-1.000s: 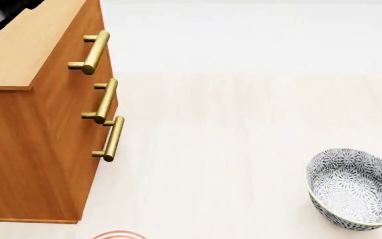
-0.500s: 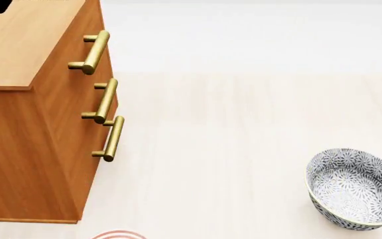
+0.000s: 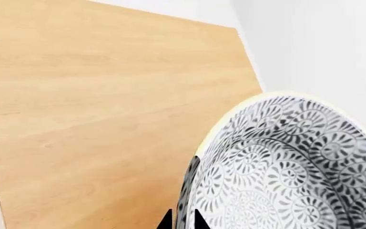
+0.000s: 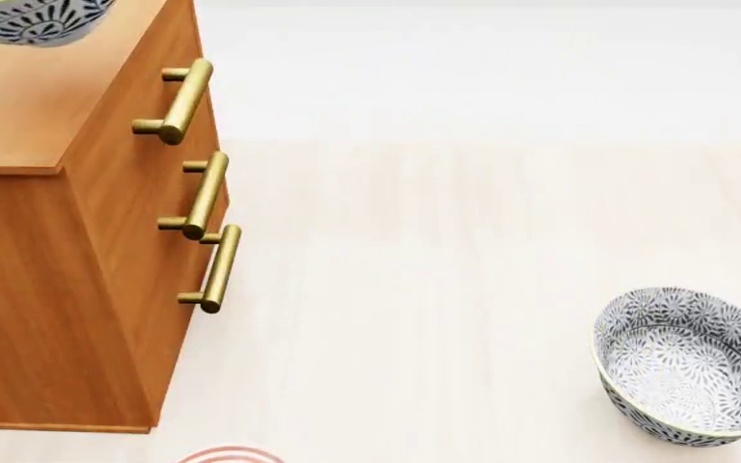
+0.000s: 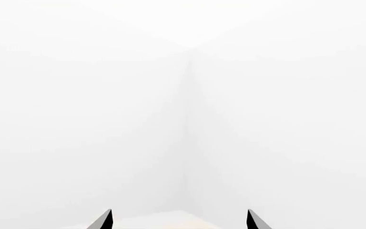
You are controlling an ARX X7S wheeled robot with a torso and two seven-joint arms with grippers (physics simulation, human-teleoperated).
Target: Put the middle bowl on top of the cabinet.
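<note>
The left gripper (image 3: 181,220) pinches the middle bowl (image 3: 285,167) by its rim above the cabinet (image 4: 49,106) top, right jaws spread, and early release might tip it off the edge.

I can read no text, label, brand, number or sign anywhere. The bowl (image 3: 285,167) I hold carries only a grey floral pattern, and so does the other bowl (image 4: 690,365) on the table. The cabinet (image 4: 74,251) shows bare wood and plain brass handles (image 4: 197,183). My right wrist view shows blank white walls with nothing written on them.
</note>
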